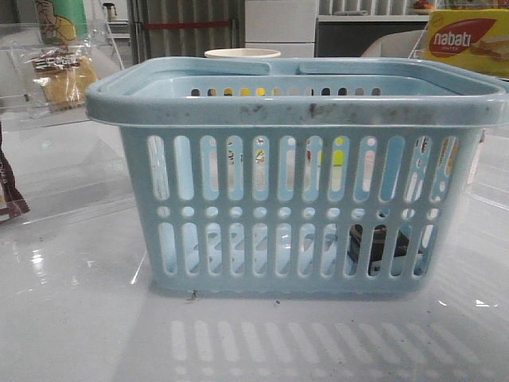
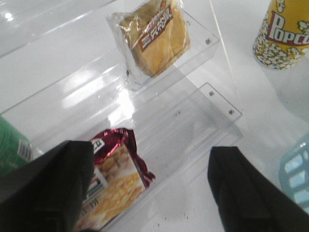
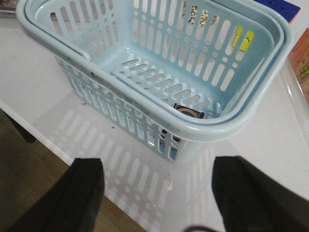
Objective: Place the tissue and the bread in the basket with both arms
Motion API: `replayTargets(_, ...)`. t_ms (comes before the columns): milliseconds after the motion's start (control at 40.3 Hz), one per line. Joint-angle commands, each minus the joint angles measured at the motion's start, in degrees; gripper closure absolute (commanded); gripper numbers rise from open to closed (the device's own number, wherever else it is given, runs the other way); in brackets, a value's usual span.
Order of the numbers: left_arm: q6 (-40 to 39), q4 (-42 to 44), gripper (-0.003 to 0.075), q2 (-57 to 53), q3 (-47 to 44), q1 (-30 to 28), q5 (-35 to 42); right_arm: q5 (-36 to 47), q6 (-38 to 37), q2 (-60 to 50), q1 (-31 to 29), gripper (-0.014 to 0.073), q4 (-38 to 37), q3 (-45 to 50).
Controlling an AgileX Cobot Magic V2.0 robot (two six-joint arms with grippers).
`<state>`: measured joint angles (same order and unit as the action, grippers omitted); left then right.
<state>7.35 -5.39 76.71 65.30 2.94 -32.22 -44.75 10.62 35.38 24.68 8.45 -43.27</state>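
The light-blue basket (image 1: pixel 294 95) stands in the middle of the table, close to the front camera. The black tissue pack (image 1: pixel 383 245) lies on its floor at the right; it also shows in the right wrist view (image 3: pixel 189 111) inside the basket (image 3: pixel 159 123). The bread packet (image 1: pixel 62 76) sits on a clear shelf at the far left; it also shows in the left wrist view (image 2: pixel 153 38). My left gripper (image 2: pixel 152 193) is open and empty. My right gripper (image 3: pixel 157 193) is open and empty, above the table's edge beside the basket.
A dark red snack packet (image 2: pixel 113 186) lies on the lower clear shelf (image 2: pixel 203 116) by my left fingers. A popcorn cup (image 2: pixel 285 34) and a green can (image 2: pixel 12 147) stand nearby. A nabati box (image 1: pixel 469 40) is at the back right. The popcorn cup (image 1: pixel 242 54) is behind the basket.
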Motion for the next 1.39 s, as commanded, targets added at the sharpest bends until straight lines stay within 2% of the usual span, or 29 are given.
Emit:
replayTargets(0, -0.3, -0.5, 0.0168, 4.6, 6.9, 0.4, 5.8, 3.9, 0.6, -0.1, 0.0, 0.0023, 0.1, -1.4)
replayTargets(471, -0.3, 1.8, 0.0169, 27.6, 27.9, -0.3, 6.5, 3.9, 0.6, -0.1, 0.0, 0.0023, 0.1, -1.4)
replayTargets(620, -0.3, 2.1, 0.0169, 32.0, 31.5, -1.5, 6.8, 3.9, 0.6, -0.1, 0.0, 0.0023, 0.1, -1.4)
replayTargets(868, -0.3, 2.0, 0.0178, 34.6, 32.4, -1.6, 10.0, 3.9, 0.6, -0.1, 0.0, 0.0023, 0.1, -1.4)
replayTargets(942, -0.3, 2.0, 0.0216, 34.6, 32.4, -1.6, 10.0, 3.9, 0.6, -0.1, 0.0, 0.0023, 0.1, -1.4)
replayTargets(1165, -0.3, 2.0, 0.0421, 34.6, 32.4, -1.6, 9.9, 3.9, 0.6, -0.1, 0.0, 0.0023, 0.1, -1.4)
replayTargets(1364, -0.3, 2.0, 0.0544, 32.9, 32.4, -1.6, 5.3, 3.9, 0.6, -0.1, 0.0, 0.0023, 0.1, -1.4)
